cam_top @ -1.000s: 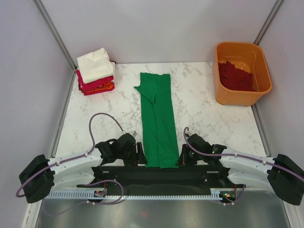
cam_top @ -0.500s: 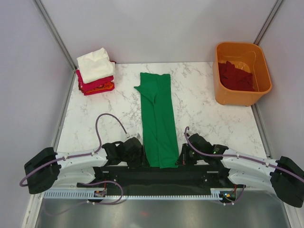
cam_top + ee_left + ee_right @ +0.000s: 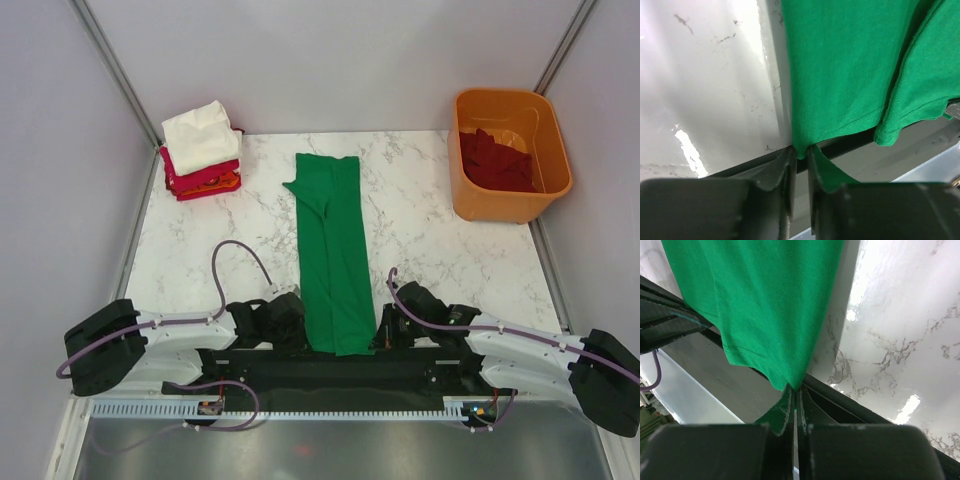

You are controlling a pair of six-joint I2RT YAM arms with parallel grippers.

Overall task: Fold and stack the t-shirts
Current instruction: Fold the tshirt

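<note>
A bright green t-shirt, folded into a long narrow strip, lies down the middle of the marble table. Its near end reaches the table's front edge. My left gripper sits at the strip's near left corner, its jaws closed to a narrow gap on the green hem. My right gripper is shut on the near right corner. A stack of folded shirts, cream-white on top of red and orange, sits at the back left. A dark maroon shirt lies in the tub.
The orange plastic tub stands at the back right. Grey walls with metal posts close in the table on both sides and at the back. A black rail and cable tray run along the near edge.
My left gripper has slid right from beside the shirt onto its near left corner and closed on the hem. The right gripper has held still on the right corner.
</note>
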